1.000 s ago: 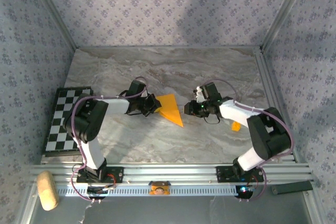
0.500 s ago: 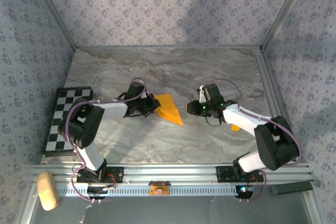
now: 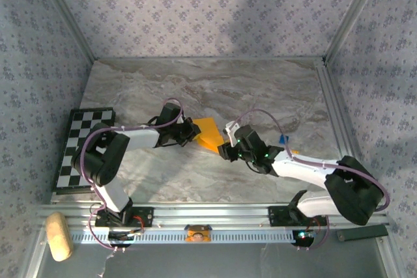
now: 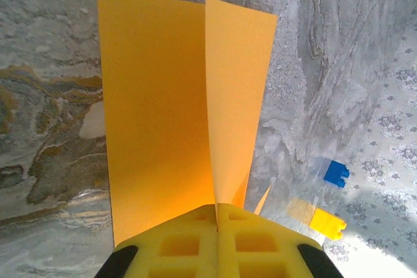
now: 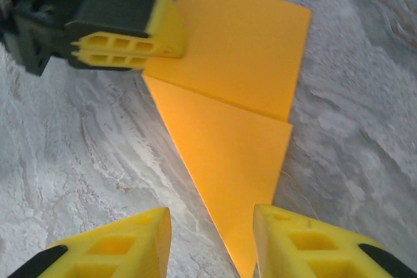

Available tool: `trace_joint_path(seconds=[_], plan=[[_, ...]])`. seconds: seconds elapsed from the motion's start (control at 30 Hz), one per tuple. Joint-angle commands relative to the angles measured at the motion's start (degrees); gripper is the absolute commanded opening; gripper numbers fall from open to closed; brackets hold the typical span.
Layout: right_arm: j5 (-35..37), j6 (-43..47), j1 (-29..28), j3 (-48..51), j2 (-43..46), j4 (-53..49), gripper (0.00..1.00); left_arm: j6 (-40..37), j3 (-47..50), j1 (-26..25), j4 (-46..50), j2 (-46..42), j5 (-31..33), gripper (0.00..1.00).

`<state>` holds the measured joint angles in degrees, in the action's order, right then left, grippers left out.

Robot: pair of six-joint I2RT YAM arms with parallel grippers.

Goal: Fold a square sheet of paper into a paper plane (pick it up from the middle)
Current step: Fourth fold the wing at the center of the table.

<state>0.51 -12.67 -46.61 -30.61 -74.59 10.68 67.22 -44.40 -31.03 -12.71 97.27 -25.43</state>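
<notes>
The left wrist view shows the left gripper (image 4: 216, 216) clamped on the raised flap of the paper (image 4: 156, 109), a blue brick (image 4: 335, 173) and a yellow brick (image 4: 327, 222) beyond, while the right wrist view shows the right gripper (image 5: 212, 226) spread over the table (image 5: 78, 161), the paper's point between its jaws.

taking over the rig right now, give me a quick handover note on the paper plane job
Left claw: shut, pinching an edge of the folded paper.
Right claw: open, with a finger on either side of the paper's pointed end, not gripping.
Paper: in the middle of the marble table, between the two claws. One flap stands up in the left wrist view.
Done: the sheet is creased into a shape that tapers to a point.
Left: it does not look like a slim dart yet. The right claw probably takes the tip next, then the last folds and pressing flat.
</notes>
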Motion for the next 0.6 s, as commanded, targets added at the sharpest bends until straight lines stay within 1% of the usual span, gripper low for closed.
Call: trace_joint_path(seconds=[0.0,0.2,0.43,0.5,0.57], plan=[[7.03,9.39,-3.54,-0.95,-2.48,2.87,0.39,0.8,0.02,-0.54,-0.84,-1.73,0.38,0.02],[10.55,13.92,-6.33,-4.96,-8.84,0.84,0.39,0.72,-0.52,-0.8,-0.01,-2.53,0.58,0.02],[19.19,15.83,-8.69,-8.82,-15.61,-0.3,0.4,0.32,-1.41,-0.8,1.28,-2.26,0.23,0.03],[18.26,16.17,-8.78,-10.03,-17.25,-1.48,0.4,0.12,-1.59,-0.86,1.66,-2.02,0.16,0.03],[18.9,16.23,-9.22,-10.67,-18.41,-1.88,0.39,0.11,-1.78,-0.85,1.57,-1.83,0.03,0.03]])
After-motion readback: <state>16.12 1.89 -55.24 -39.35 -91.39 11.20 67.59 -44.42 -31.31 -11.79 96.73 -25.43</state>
